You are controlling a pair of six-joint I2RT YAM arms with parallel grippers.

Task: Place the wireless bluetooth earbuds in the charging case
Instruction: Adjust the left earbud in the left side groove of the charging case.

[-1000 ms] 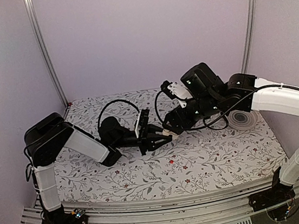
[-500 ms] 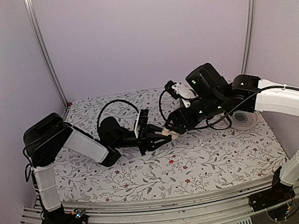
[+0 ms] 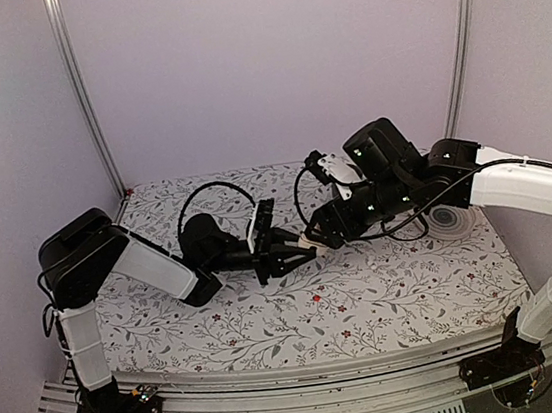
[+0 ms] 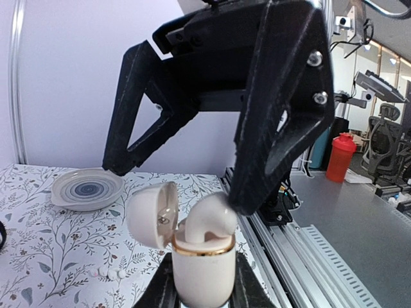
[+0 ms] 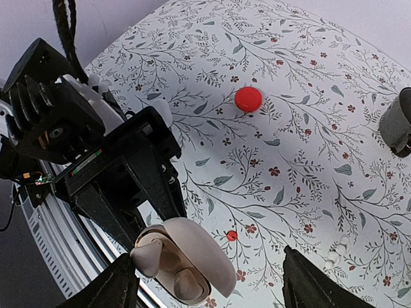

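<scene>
The cream-white charging case [image 4: 202, 269] stands upright with its lid [image 4: 149, 215] flipped open, and my left gripper [image 4: 204, 294] is shut on its body. One earbud [image 4: 209, 221] sits tilted in the case mouth, its head sticking out. A second earbud [image 5: 186, 283] lies seated in the other hollow. My right gripper [image 5: 212, 289] is open and straddles the case [image 5: 192, 256], holding nothing. One of its fingers [image 4: 276, 128] appears to touch the tilted earbud's head. In the top view both grippers meet at the case [image 3: 311, 243] mid-table.
A striped round plate [image 3: 449, 217] lies at the right rear. A flat red disc [image 5: 248, 99] and a grey mug [image 5: 397, 125] sit on the floral cloth. Small white ear tips [image 4: 109, 274] lie near the case. The table's rail edge [image 4: 282, 244] is close by.
The right wrist came down and shifted slightly right over the first half second, then held almost still. The left gripper's hold on the case is unchanged.
</scene>
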